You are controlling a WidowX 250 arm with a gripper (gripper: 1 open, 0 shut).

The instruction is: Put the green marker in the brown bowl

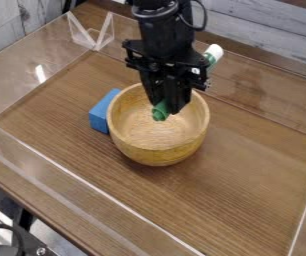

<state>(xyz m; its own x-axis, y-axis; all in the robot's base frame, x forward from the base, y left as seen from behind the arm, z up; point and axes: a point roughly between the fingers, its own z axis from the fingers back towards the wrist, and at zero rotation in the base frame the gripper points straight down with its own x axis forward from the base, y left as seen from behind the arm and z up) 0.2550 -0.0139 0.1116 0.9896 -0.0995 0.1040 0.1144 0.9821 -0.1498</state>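
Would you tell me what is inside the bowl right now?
The marker's green tip, held by the shut gripper, dips into the bowl. The gripper hides the bowl's far floor.

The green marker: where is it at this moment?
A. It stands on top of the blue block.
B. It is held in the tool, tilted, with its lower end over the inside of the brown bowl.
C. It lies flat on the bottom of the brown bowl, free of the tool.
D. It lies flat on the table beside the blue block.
B: the tool is shut on the green marker, whose lower end hangs over the inside of the brown bowl.
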